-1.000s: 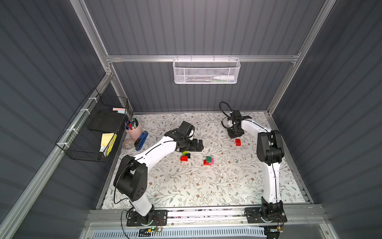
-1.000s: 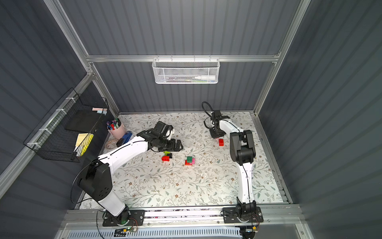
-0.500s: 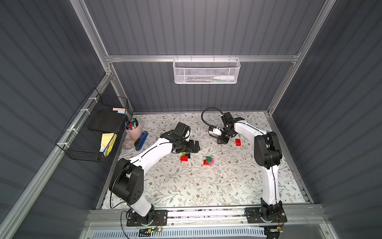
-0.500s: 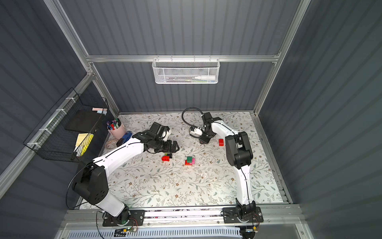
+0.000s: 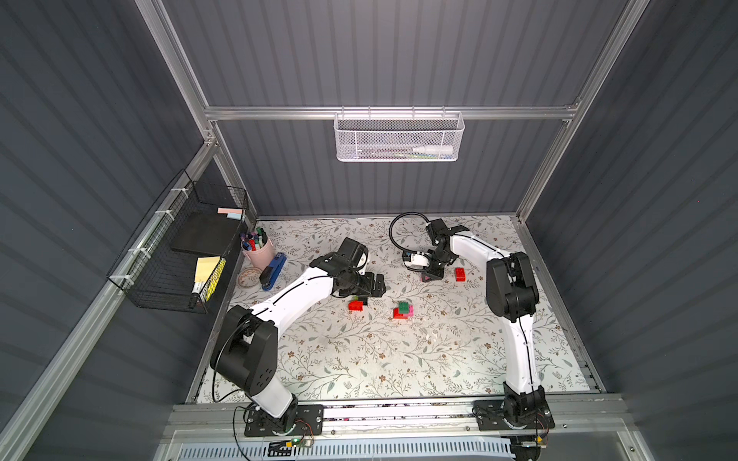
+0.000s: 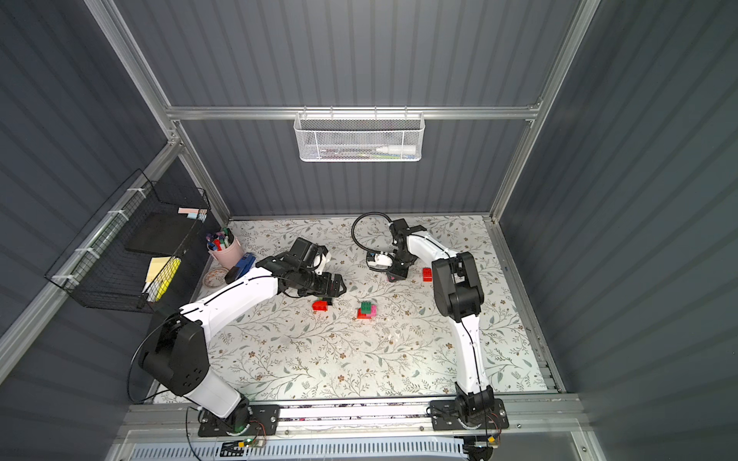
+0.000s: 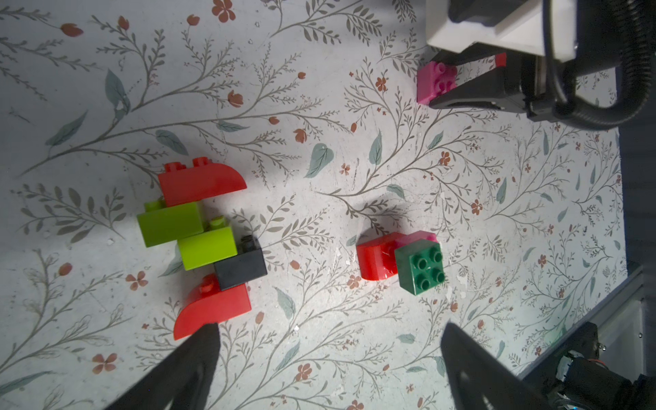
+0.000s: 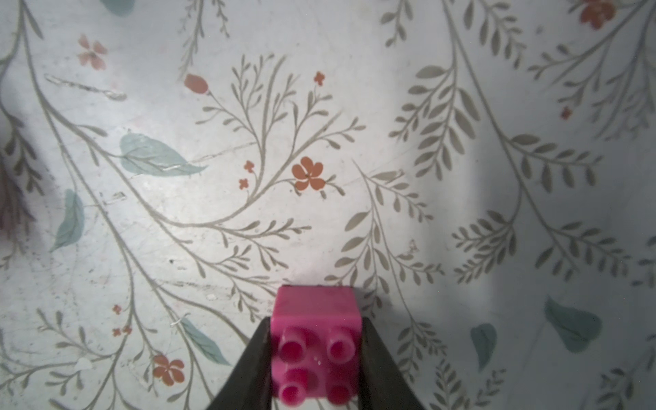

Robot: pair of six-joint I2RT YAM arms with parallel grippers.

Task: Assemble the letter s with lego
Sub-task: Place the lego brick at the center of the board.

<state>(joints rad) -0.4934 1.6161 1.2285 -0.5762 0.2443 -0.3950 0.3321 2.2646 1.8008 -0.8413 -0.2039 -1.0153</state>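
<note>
Right gripper (image 8: 315, 324): jaws closed on a pink two-by-two brick (image 8: 316, 340), one jaw flat against each opposite side wall, studs facing the wrist camera. The brick is low over the floral tabletop (image 8: 248, 159), with its shadow directly beneath; whether it touches cannot be told. It is square, so it has no long axis to align, only stud orientation. Left gripper (image 7: 329, 328): jaws spread wide, nothing between them, hovering over the stepped assembly (image 7: 202, 248). That piece is a staggered column: a red curved brick at one end, two lime green bricks, a black brick, and a second red curved brick at the other end beside one left finger (image 7: 198, 355). A small cluster (image 7: 401, 262) of red, pink and dark green bricks lies apart from it. In both top views this cluster (image 5: 403, 310) sits between the two grippers, nearer the robot bases than the right gripper and to its left. A loose red brick (image 5: 459, 274) lies just beside the right gripper on its other side. Judgement: the S is partly built, and the held brick is probably bound for the cluster or the stepped assembly. Either means travel leftward and toward the bases; the cluster is the nearer. Risk: nudging loose pieces on approach.
</note>
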